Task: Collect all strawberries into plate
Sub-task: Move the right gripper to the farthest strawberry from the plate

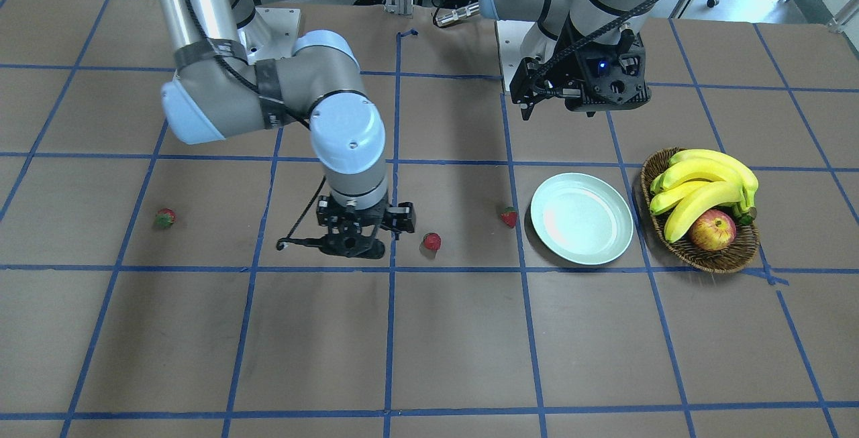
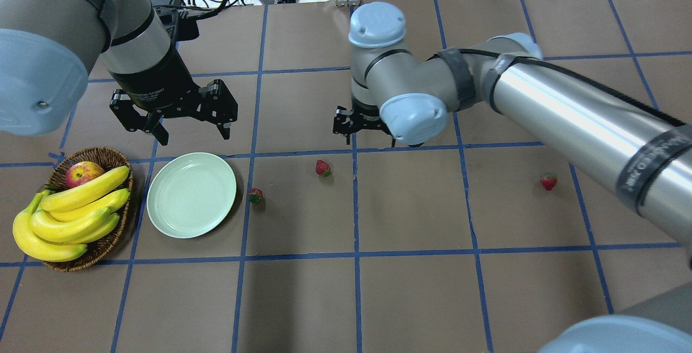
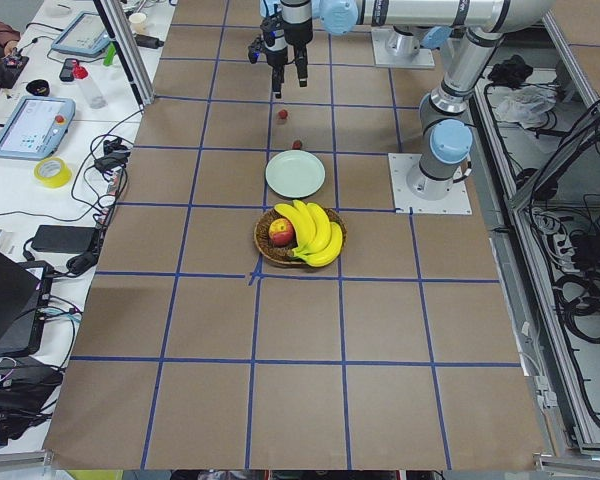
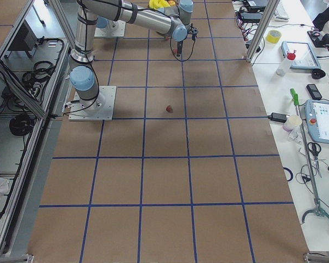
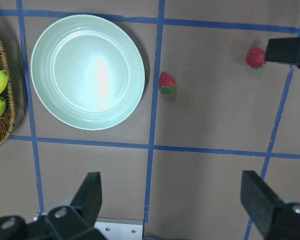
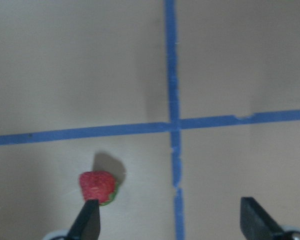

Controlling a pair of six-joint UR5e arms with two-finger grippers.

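1. Overhead exterior: the plate (image 2: 191, 194) sits bare toward the left end of the table (image 2: 411, 288), beside the wicker basket (image 2: 111, 154). All three strawberries are on the surface. The nearest strawberry (image 2: 254, 195) is just beside the plate's rim, the middle strawberry (image 2: 323, 167) is near mid-table, and the far strawberry (image 2: 548, 181) is well off toward the right end. The left gripper (image 2: 192, 134) hangs raised near the plate, jaws spread, carrying nothing.
2. Left wrist-mounted: a thin gap shows between the nearest strawberry and the rim, so they are not touching.
3. Right wrist-mounted: the right gripper (image 6: 172, 225) has its jaws wide apart with nothing between them. The middle strawberry lies at the tip of one jaw, not centred in the gap.
4. Handling (judgement): the berries look light, soft, easily bruised and tapered. Grip across the broad shoulders just under the green cap and close gently. The pointed end would likely squirt out.
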